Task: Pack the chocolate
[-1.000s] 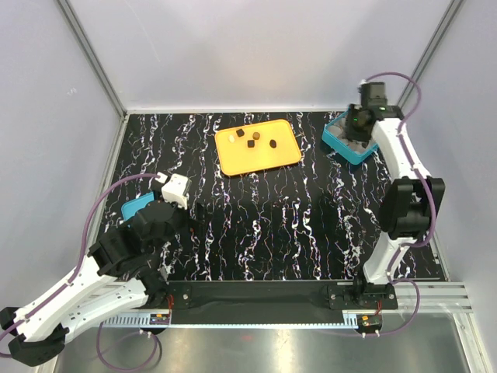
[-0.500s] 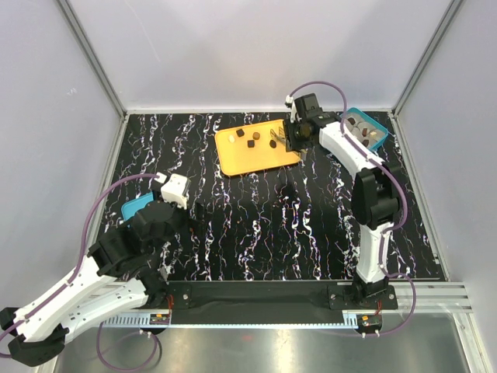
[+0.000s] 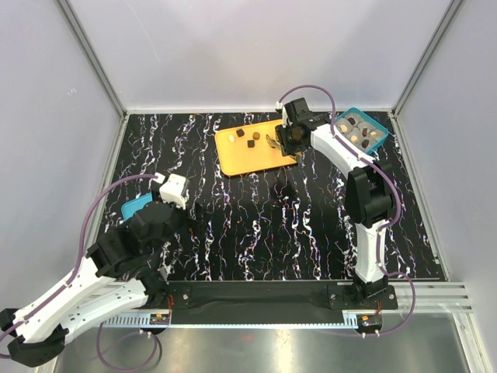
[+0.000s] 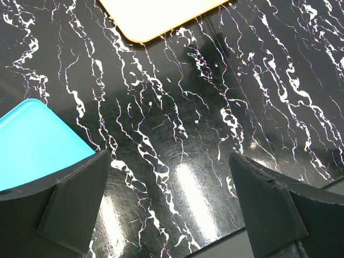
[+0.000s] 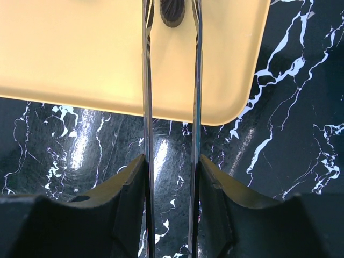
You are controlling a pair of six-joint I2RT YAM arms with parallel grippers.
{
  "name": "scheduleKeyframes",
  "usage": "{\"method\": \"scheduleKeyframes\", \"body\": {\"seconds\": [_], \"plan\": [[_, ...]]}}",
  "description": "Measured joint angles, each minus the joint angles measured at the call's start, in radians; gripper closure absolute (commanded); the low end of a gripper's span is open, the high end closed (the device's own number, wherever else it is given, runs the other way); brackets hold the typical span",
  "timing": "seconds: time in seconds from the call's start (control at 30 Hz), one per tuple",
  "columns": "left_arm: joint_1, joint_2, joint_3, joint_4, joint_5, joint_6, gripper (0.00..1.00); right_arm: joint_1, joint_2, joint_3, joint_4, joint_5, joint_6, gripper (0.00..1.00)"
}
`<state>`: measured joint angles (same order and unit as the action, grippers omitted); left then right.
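Chocolates (image 3: 251, 142) seen from above: a few small dark brown lumps on the far half of the orange tray (image 3: 260, 159), which lies far centre on the black marbled desk (image 3: 256, 225). More pieces, brown and cream-white, sit in the cups of the teal box (image 3: 371, 120) at far right. The right pincer (image 3: 286, 140) reaches over the tray's right end, its metal tweezers (image 3: 273, 141) pointing at the lumps. A teal lid (image 3: 133, 207) lies near left.

Left wrist view: the left pincer (image 4: 172, 207) gapes wide above the desk, holding nothing. The lid's corner is at its left and the tray's corner is far ahead.

Right wrist view: the right pincer is clamped on the tweezers, whose two steel blades run out over the tray. Between their parted tips sits one dark brown chocolate (image 5: 172, 11), round with a ridged top, with a slim gap on each side.
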<state>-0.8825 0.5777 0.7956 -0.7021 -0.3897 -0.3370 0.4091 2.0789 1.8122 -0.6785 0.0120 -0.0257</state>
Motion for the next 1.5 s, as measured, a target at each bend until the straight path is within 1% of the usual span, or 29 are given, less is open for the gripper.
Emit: {"method": "scheduleKeyframes", "body": {"seconds": [0.2,0.87,1.0,1.07,1.33,1.5], "plan": [[0.0,0.0,0.0,0.0,0.0,0.0,0.01,0.0,0.0,-0.001,0.0,0.031,-0.004,0.53],[0.0,-0.001,0.0,0.0,0.0,0.0,0.01,0.007,0.0,-0.016,-0.018,0.03,-0.003,0.54],[0.0,-0.001,0.0,0.0,-0.001,0.0,0.01,0.009,0.0,-0.016,-0.019,0.03,-0.002,0.62],[0.0,-0.001,0.0,0.0,-0.001,0.0,0.01,0.009,0.0,-0.016,-0.025,0.031,0.001,0.65],[0.0,-0.007,0.0,-0.001,-0.017,0.0,0.01,0.009,-0.01,0.013,-0.098,0.032,0.01,0.7],[0.0,-0.007,0.0,-0.001,-0.031,0.0,0.01,0.006,-0.074,0.034,-0.177,0.042,0.032,0.71]]}}
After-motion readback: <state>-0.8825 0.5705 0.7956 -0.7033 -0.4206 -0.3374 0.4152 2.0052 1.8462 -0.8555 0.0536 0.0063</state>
